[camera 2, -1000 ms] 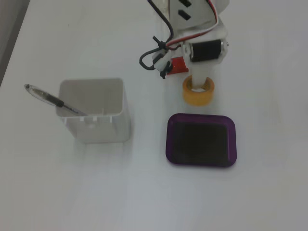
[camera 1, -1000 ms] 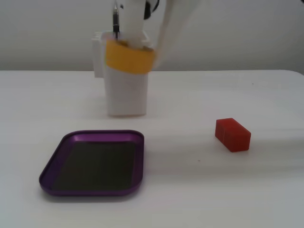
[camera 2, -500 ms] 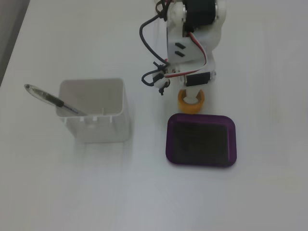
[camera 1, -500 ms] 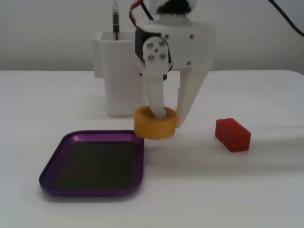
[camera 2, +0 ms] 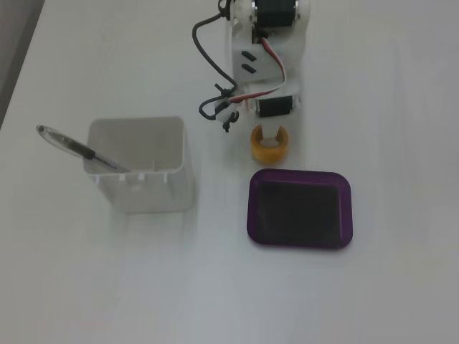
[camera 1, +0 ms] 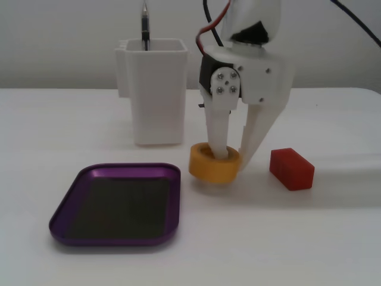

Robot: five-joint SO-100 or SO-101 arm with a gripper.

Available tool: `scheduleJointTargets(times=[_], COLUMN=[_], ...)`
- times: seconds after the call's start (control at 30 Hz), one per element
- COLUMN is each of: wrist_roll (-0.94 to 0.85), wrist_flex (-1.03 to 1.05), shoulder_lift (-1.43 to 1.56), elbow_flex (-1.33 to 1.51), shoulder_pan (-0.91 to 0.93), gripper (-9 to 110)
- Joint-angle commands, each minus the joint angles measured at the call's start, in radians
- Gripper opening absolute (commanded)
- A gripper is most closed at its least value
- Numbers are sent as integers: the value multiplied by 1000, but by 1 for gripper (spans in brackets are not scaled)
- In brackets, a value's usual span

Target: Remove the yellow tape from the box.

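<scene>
The yellow tape (camera 1: pixel 208 167) is outside the box, on or just above the white table, right of the purple tray in a fixed view. From above it (camera 2: pixel 257 146) lies just beyond the tray's far rim. The box (camera 1: pixel 65 205) is a shallow purple tray with a dark, empty bottom; it also shows from above (camera 2: pixel 251 208). My gripper (camera 1: pixel 234 158) comes down from above with one finger in the roll's core and the other outside its right wall, closed on that wall. From above the gripper (camera 2: pixel 269 136) is mostly hidden by the arm.
A red block (camera 1: pixel 291 168) lies on the table right of the gripper. A tall white container (camera 1: pixel 156 95) with a pen (camera 1: pixel 144 24) stands behind the tray; from above the container (camera 2: pixel 140 168) is left of the tray.
</scene>
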Motion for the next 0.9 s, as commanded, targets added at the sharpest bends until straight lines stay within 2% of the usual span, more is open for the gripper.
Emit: scheduleJointTargets(times=[0.0,0.23,0.47,0.87], wrist_roll=[-5,-2,5,14], wrist_flex=[-69,-97,2,117], shoulder_lift=[94,97,135,680], elbow_flex=[61,89,31,46], shoulder_pan=[0,0,-2,0], gripper=[-1,0,13,13])
